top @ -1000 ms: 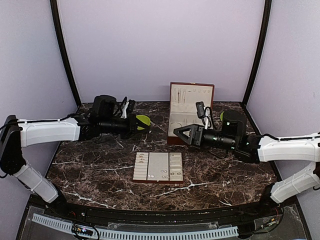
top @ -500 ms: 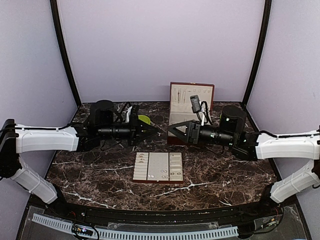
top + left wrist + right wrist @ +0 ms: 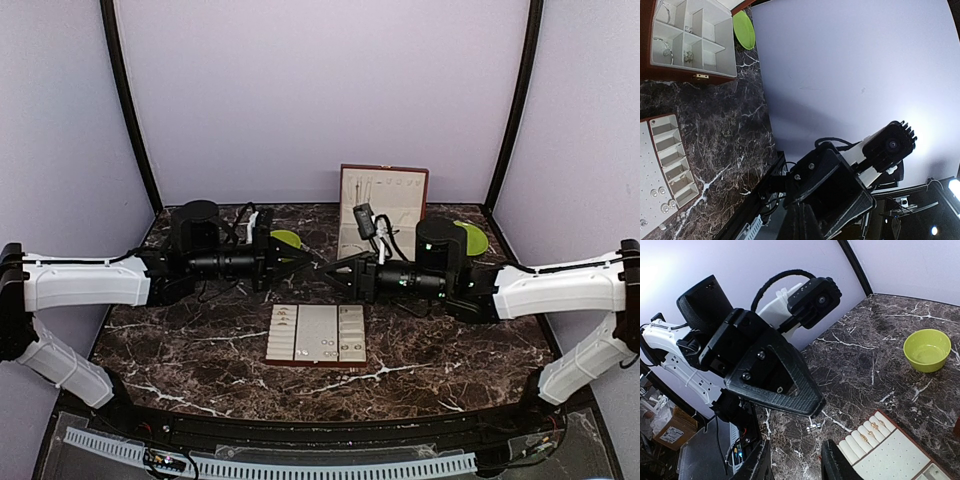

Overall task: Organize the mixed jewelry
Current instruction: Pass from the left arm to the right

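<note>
Left pincer [image 3: 816, 409] pinched together on a tiny silvery piece [image 3: 812, 427]; right pincer [image 3: 797, 462], fingers apart, directly facing it.

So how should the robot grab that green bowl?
Pinch the rim of the green bowl from straight above, one finger inside and one outside. It sits upright with its open side up, and its round, sloping wall would probably slip out of a squeeze from the sides.
</note>
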You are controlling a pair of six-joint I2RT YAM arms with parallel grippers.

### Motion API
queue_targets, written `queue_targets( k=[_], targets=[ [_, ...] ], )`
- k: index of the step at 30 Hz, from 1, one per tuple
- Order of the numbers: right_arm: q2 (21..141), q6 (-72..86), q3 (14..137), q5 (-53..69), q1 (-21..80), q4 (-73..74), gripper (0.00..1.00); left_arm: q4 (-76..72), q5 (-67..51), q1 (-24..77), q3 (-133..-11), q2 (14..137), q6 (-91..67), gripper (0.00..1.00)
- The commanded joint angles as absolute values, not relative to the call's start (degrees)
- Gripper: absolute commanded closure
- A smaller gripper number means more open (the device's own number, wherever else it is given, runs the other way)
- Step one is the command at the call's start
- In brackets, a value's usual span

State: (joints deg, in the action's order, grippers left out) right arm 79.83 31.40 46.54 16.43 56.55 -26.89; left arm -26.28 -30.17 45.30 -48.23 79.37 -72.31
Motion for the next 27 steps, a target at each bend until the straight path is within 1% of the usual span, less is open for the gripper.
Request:
queue_targets(
  k=[1, 6, 12, 17, 27],
  targets=[
    [80.78, 30.13, 48.42, 15.19, 57.04, -29.19, 0.65, -27.89, -30.30, 45.80, -47.46, 76.76, -72.36, 1.00],
    [81.40, 29.52, 48.69, 15.15, 57.13, -30.02, 0.59, -27.79, -30.22, 46.03, -47.37, 76.46, -72.42, 1.00],
    [82.22, 28.59, 49.26, 14.40, 57.13, -30.23, 0.59, -28.03, -30.27, 46.36, -47.37, 76.47, -72.47, 1.00],
    [83.20, 27.91, 50.18, 14.57, 57.13, -30.25, 0.63, -28.33, -30.24, 46.55, -47.41, 76.72, -72.60, 1.00],
    [83.57, 27.92, 49.88, 14.40, 57.16, -31.00, 0.74, -28.58, -30.15, 46.75, -47.29, 77.02, -72.77, 1.00]
  ],
)
